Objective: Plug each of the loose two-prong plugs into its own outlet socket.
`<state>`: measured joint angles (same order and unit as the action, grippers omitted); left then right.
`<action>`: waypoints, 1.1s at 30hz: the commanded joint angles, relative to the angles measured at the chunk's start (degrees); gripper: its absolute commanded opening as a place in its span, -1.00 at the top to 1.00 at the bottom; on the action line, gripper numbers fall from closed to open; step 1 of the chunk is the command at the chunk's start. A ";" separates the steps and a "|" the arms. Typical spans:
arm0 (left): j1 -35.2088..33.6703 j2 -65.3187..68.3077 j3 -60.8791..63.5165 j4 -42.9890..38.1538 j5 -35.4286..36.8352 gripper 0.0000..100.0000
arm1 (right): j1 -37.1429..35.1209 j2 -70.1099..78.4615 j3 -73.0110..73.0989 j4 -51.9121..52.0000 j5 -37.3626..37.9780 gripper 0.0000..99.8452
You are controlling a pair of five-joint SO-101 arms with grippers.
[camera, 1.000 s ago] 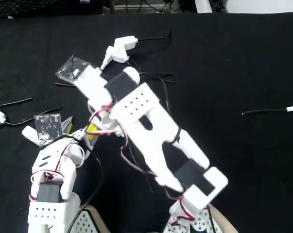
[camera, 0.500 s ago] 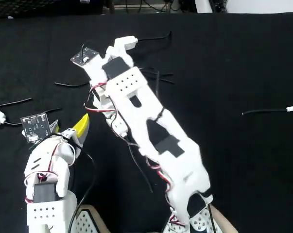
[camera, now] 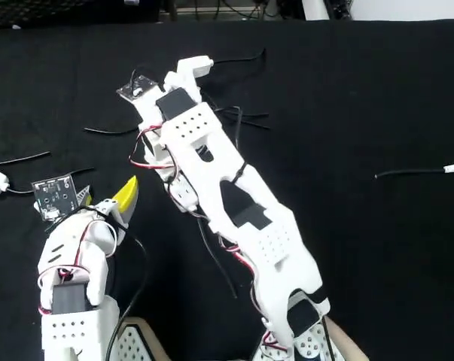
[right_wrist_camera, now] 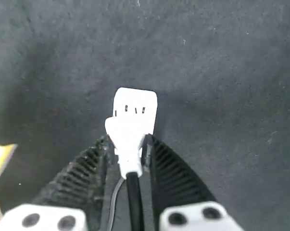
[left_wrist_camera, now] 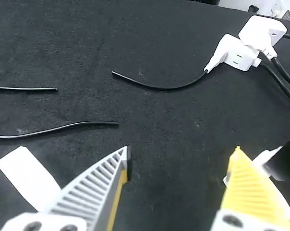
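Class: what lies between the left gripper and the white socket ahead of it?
Left wrist view: a thin black wire, curving away from the white socket.

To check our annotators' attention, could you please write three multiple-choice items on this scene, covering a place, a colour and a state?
1. Where is the held white plug?
A) between the right gripper's fingers
B) at the table's edge
C) in a person's hand
2. What colour is one finger of the left gripper?
A) red
B) yellow
C) blue
3. How is the left gripper?
A) open
B) shut on a cable
C) shut on a plug
Answers: 1 A, black fingers clamp its neck; 2 B, its wrist view shows one yellow, one grey; 3 A, bare cloth shows between its spread fingers.
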<state>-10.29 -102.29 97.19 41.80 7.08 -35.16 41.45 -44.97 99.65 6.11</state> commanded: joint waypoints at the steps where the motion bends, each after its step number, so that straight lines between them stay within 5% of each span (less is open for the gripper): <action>1: -0.22 -0.53 0.04 -0.09 -0.26 0.34 | 0.53 -0.22 -2.86 1.41 -1.85 0.98; 33: -0.22 -0.53 -0.04 -0.09 -0.26 0.34 | 1.14 -0.31 3.30 0.53 -3.87 0.98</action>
<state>-10.29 -102.29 97.19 41.80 7.08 -34.81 41.45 -41.63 99.65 2.42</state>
